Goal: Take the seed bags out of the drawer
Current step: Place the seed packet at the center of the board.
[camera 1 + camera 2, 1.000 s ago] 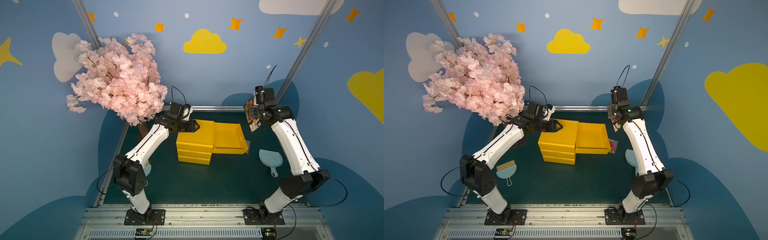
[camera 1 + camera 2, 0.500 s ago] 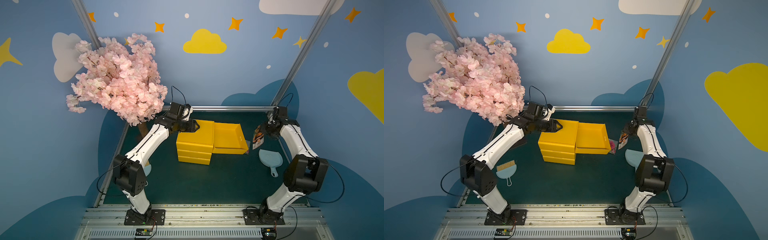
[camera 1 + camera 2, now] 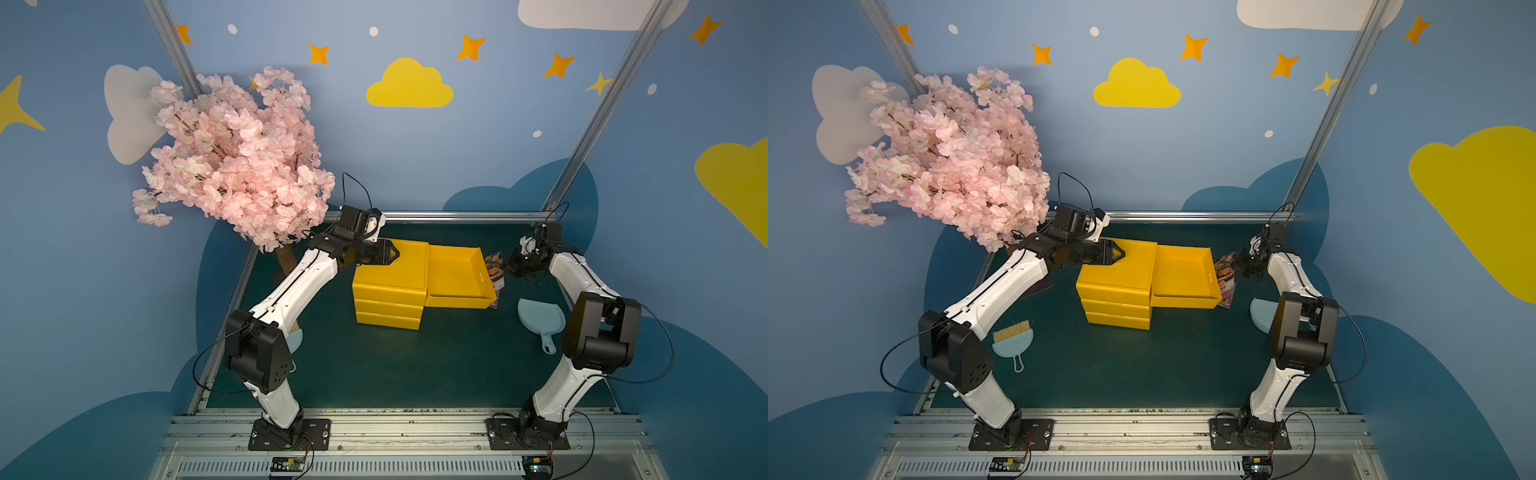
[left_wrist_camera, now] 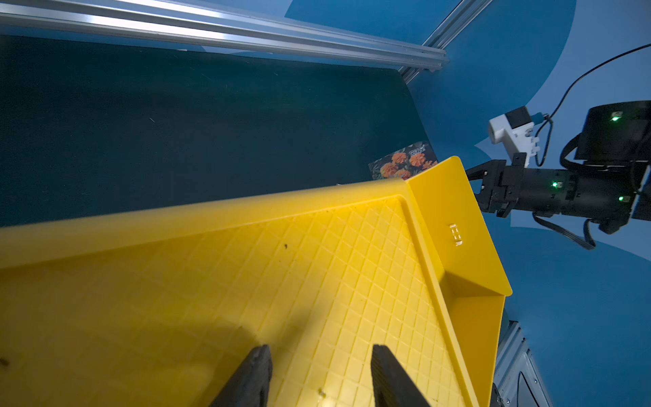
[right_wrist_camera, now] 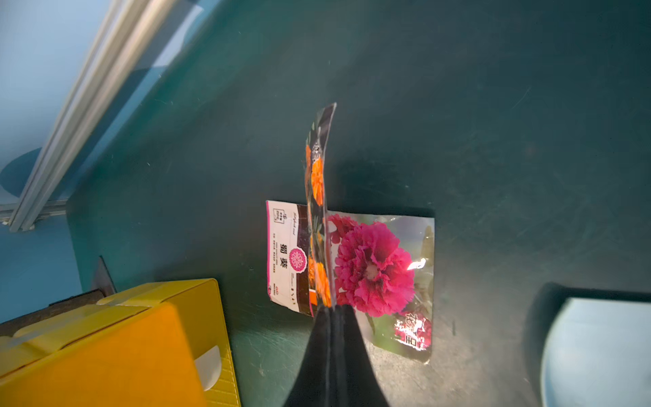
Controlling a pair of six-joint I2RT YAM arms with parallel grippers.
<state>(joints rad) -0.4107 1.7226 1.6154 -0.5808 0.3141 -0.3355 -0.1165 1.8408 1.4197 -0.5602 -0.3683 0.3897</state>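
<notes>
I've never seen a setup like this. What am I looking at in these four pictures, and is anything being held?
Two white robot arms are bolted at the front of a green mat; each ends in a two-finger gripper. Two pictures come from a camera pair high up, looking down on the whole scene. The other two come from cameras on the arms' wrists, looking along the fingers.

On the mat stand a yellow drawer unit with its top drawer pulled open, a pink blossom tree, a pale blue dustpan and a small brush.

The left gripper hangs open over the drawer unit, holding nothing. The right gripper is shut on an orange-flower seed bag beside the drawer. A pink-flower seed bag lies flat on the mat beneath it. No bags show in the drawer.
</notes>
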